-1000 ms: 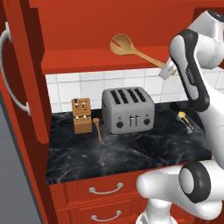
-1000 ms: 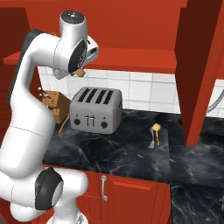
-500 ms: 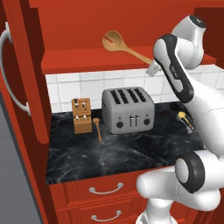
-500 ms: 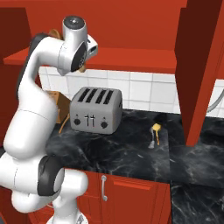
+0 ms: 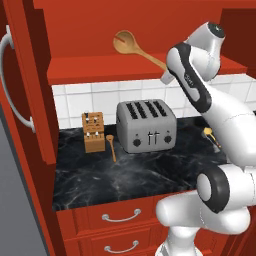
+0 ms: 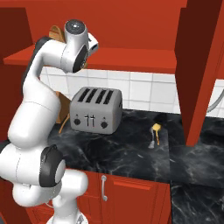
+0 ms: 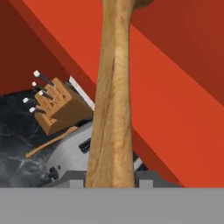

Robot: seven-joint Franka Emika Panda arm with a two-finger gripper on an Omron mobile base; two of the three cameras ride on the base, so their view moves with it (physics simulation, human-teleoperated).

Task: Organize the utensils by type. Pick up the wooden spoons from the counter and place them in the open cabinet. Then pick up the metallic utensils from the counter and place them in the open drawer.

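Gripper [image 5: 167,76] clenched on the handle of 1 wooden spoon [image 5: 131,46], now carried further left over the cabinet shelf [image 5: 100,69] (placement looks near). The second spoon [image 5: 112,148] lies on the counter [image 5: 125,182] beside the toaster [image 5: 146,125].

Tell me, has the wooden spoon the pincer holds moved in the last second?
Yes. In the left base view the wooden spoon has shifted left and slightly up along the cabinet shelf, further above the toaster.

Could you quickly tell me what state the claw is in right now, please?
Claw: closed on the handle of a wooden spoon, held up over the cabinet shelf.
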